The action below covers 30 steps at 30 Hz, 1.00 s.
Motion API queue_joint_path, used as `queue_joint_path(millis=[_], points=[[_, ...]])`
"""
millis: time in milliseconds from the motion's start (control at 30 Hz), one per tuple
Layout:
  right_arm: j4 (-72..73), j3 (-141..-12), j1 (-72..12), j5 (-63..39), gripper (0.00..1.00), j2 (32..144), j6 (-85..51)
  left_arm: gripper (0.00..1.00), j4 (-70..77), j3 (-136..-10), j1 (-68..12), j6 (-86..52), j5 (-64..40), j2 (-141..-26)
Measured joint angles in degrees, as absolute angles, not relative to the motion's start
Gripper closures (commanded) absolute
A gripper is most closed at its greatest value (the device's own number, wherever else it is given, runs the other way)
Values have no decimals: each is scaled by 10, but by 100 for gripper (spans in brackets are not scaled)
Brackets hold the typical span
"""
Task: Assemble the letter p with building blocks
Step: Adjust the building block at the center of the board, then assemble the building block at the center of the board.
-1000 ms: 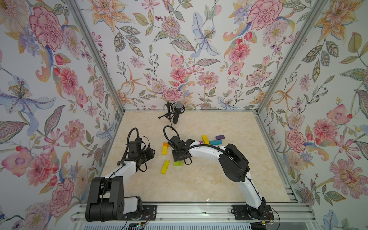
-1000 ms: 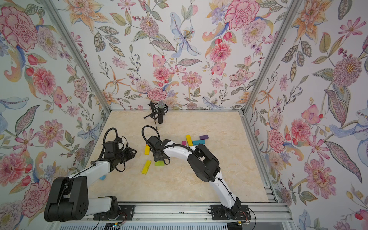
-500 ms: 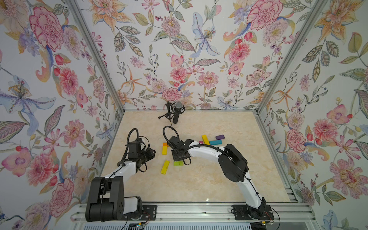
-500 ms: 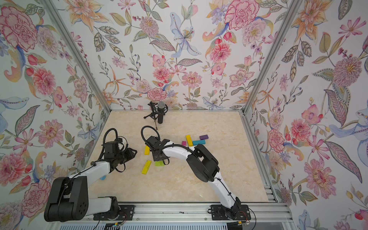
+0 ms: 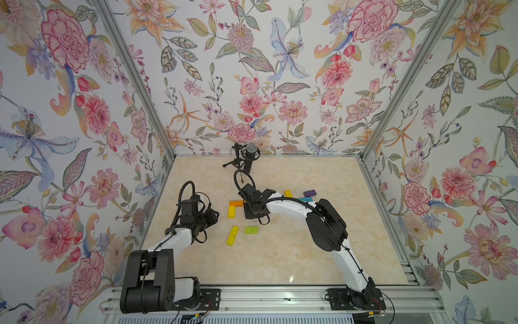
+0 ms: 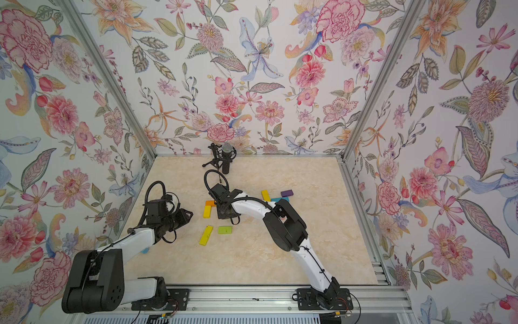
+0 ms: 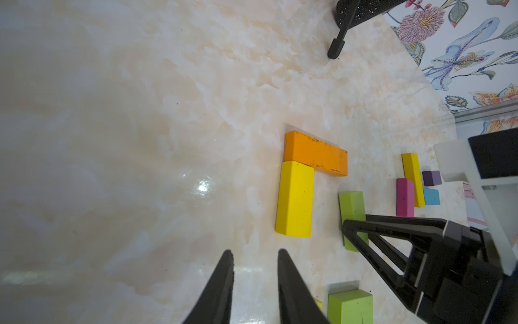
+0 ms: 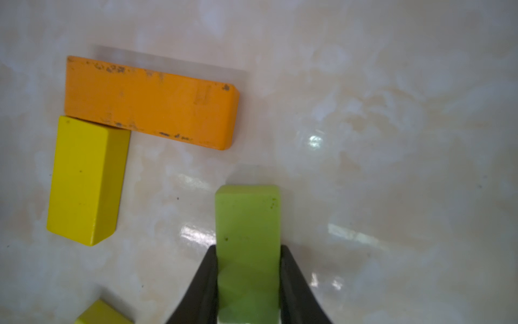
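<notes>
Pinching the green block (image 8: 248,218), your right gripper (image 8: 248,249) sits just beside the orange (image 5: 235,203) and yellow (image 5: 231,212) corner, mid-frame in both top views. Release crooked and you'll knock that corner apart. Left gripper (image 7: 255,255) is slightly parted and empty.

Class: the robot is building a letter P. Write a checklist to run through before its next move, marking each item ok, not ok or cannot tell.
1. Grip of right end effector on green block: ok.
2. Corner where orange block meets yellow block: ok.
3. Contact between green block and orange block: not ok, there is a gap.
4. Nothing in left end effector: ok.
5. Lift of green block off the table: cannot tell.
</notes>
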<state>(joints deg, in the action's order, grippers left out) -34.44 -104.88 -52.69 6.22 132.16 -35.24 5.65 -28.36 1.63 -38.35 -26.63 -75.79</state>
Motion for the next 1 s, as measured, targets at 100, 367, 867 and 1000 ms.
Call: queue_joint_path(millis=[100,367,867,1000], points=[[-345,-1058,-527,58,71,1327,-352,71,57,-284,16,-384,-266,-758],[-343,-1061,-527,49,51,1329,-352,71,57,-284,16,-384,-266,-758],[-252,-892,-519,46,49,1193,-345,72,60,-284,16,-384,-266,-784],[-228,-853,-488,39,52,1141,-341,72,63,-286,16,-384,-266,-808]])
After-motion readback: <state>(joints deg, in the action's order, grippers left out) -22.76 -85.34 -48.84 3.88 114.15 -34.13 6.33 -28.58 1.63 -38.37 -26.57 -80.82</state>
